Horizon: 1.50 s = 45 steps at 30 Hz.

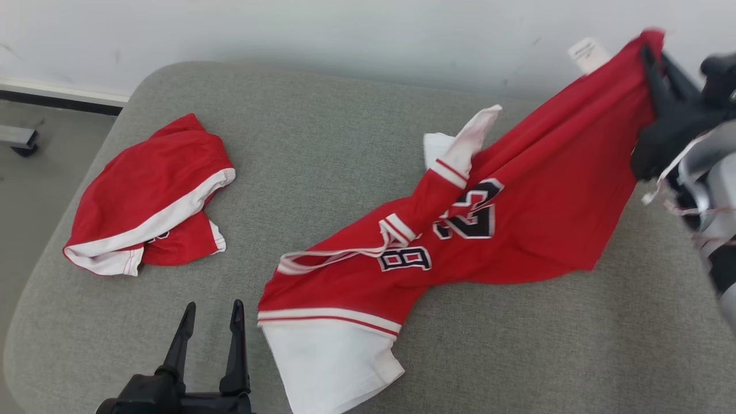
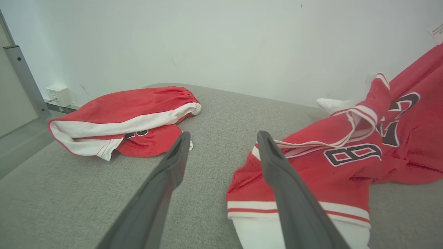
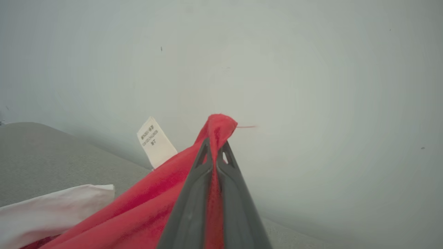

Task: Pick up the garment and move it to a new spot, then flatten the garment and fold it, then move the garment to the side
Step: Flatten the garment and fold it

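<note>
The garment (image 1: 517, 207) is a red jersey with white trim and black numbers, stretched from the middle of the grey cushion up to the far right. My right gripper (image 1: 655, 63) is shut on its red hem and holds that end raised; in the right wrist view red cloth (image 3: 216, 138) is pinched between the closed fingers, a white label (image 3: 154, 141) sticking out beside them. The garment's white lower end (image 1: 330, 362) still lies on the cushion. My left gripper (image 1: 213, 322) stands open at the front left, just left of that end, and the garment (image 2: 346, 162) lies to its right.
Red shorts with a white band (image 1: 149, 201) lie bunched at the cushion's left (image 2: 128, 117). The grey cushion (image 1: 322, 132) ends at a rounded far edge against a pale wall. Floor and a metal foot (image 1: 20, 141) lie beyond the left edge.
</note>
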Available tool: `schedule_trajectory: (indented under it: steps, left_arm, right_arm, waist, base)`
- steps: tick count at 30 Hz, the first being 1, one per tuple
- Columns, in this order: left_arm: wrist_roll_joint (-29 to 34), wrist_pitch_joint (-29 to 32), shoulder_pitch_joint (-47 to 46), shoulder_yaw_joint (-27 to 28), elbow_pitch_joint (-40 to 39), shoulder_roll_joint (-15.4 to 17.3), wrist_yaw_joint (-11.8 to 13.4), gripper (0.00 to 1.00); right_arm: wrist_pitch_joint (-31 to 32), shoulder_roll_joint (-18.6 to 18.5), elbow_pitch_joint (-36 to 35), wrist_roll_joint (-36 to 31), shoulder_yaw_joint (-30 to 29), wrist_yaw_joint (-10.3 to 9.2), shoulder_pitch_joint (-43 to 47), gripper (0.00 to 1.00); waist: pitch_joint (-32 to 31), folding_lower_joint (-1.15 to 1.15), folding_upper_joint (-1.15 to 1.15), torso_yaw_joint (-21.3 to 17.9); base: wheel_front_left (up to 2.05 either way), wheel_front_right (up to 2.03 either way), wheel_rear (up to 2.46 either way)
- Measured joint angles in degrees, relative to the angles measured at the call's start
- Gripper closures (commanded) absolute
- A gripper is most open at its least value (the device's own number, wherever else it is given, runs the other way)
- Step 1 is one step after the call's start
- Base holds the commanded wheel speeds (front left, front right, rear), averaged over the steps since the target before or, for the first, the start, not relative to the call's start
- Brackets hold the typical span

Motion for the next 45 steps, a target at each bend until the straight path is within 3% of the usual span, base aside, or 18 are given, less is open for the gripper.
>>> schedule_trajectory:
  steps: [7,14,15,21,30,36,45]
  left_arm:
    - [-0.66,0.0,-0.67,-1.71,0.24,-0.01,0.01,0.0]
    - [-1.22,0.0,-1.63,-3.41,0.53,-0.01,0.01,0.0]
    - [-1.3,0.0,-1.86,-3.63,0.56,0.0,0.01,0.0]
    - [-1.75,0.0,-2.55,-4.41,0.52,0.0,0.45,0.0]
    - [-0.46,0.0,-1.8,-3.25,0.2,-0.04,0.45,0.0]
    - [0.87,0.0,-0.08,-1.69,-0.29,-0.02,0.34,0.0]
    - [1.89,0.0,1.02,0.04,-1.66,-0.03,-0.14,0.0]
  right_arm:
    - [6.12,-2.98,-2.61,-0.36,1.48,0.0,-8.55,1.0]
    - [8.82,-3.18,4.08,-1.6,3.58,0.0,-11.63,1.0]
    - [8.73,-3.31,5.34,-2.08,3.6,0.0,-11.89,0.0]
    - [6.9,-3.16,10.71,-3.83,3.79,0.0,-12.89,0.0]
    - [0.48,-1.98,12.57,-1.24,2.98,0.0,-11.77,0.0]
    - [-5.05,-1.71,12.23,1.92,2.82,0.0,-2.41,0.0]
    - [-7.32,-1.07,9.57,5.58,2.19,0.0,11.84,0.0]
  waist:
    - [0.82,0.0,0.0,0.77]
    - [1.86,0.0,0.0,3.3]
    - [2.03,0.0,0.0,3.72]
    - [2.83,0.01,0.0,5.62]
    - [1.45,0.01,0.0,4.21]
    - [-0.81,0.0,0.0,2.24]
    - [-2.3,0.0,0.0,-1.02]
  base:
    - [0.0,0.0,0.0]
    - [0.0,0.0,0.0]
    - [0.0,0.0,0.0]
    - [0.0,0.0,0.0]
    - [0.0,0.0,0.0]
    - [0.0,0.0,0.0]
    - [0.0,0.0,0.0]
